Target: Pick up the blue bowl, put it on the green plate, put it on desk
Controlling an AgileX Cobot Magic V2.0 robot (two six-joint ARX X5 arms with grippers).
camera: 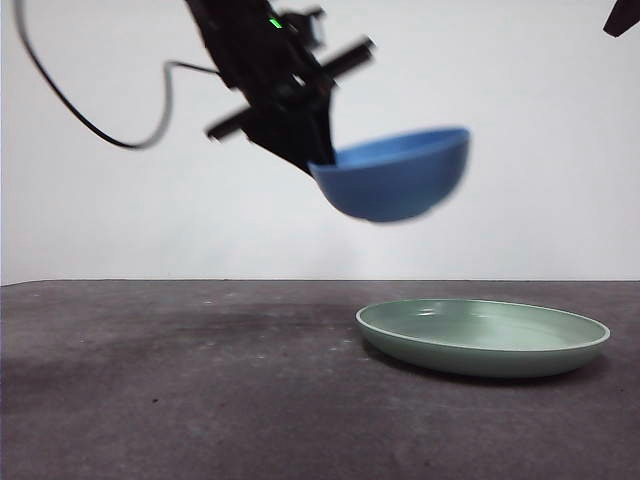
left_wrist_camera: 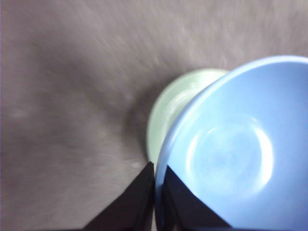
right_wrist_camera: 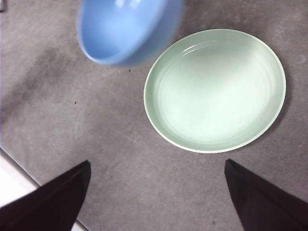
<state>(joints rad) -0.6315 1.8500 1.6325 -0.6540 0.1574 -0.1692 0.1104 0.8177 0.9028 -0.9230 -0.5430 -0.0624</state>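
My left gripper is shut on the rim of the blue bowl and holds it tilted in the air, above and a little left of the green plate. In the left wrist view one jaw is inside the blue bowl and one outside, with the green plate on the desk below. My right gripper is open and empty, high over the desk. It looks down on the empty green plate and the blue bowl.
The desk is bare left of the plate. A black cable hangs from the left arm. The waiting right arm shows as a black tip at the top right. The desk's pale edge is near my right gripper.
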